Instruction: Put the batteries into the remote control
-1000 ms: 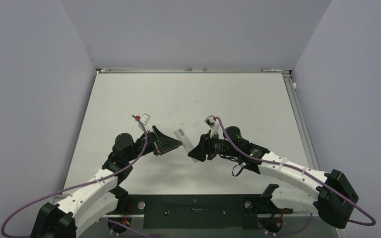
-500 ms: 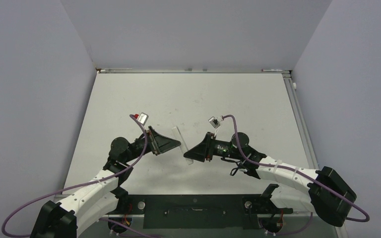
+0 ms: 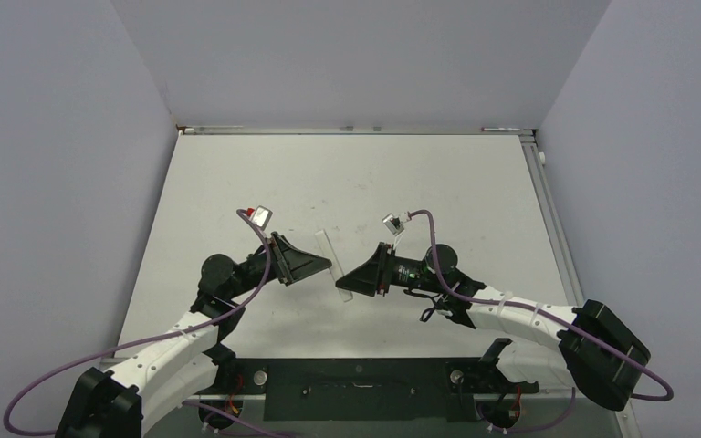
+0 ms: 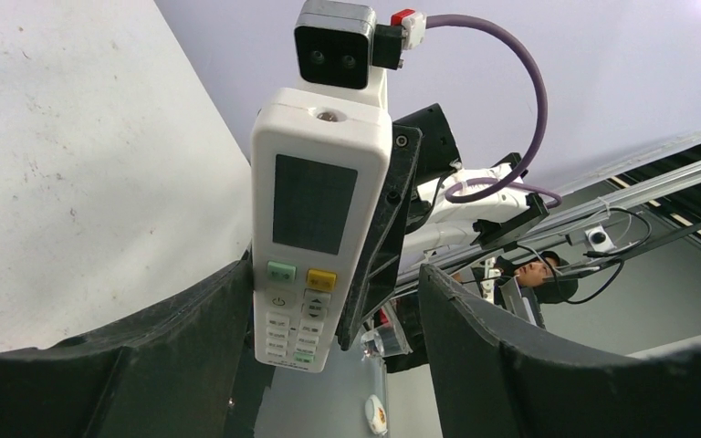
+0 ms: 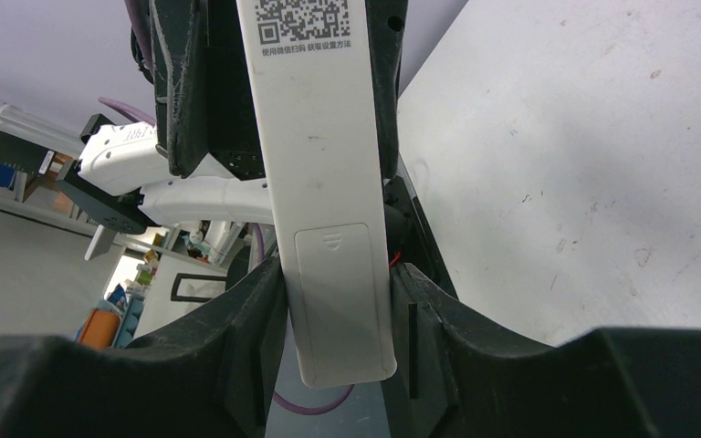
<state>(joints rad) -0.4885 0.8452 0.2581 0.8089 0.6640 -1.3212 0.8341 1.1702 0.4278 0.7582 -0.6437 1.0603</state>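
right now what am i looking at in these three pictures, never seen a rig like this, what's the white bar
Two robot arms are bolted at the near edge of a white table. One picture looks down from above; the other two come from a camera on each wrist. The black wedges are two-finger grippers. The right gripper is clamped on the white bar, a remote control, seen from its back with the battery cover closed. The left gripper stands open around its button end. No batteries show in any picture.

White remote control point(image 4: 315, 228), dark grey screen point(image 4: 308, 203), one green button point(image 4: 281, 271), one yellow button point(image 4: 321, 278). Black QR code point(image 5: 302, 18) on its back. Off-white tabletop point(image 3: 420, 173), faintly speckled.
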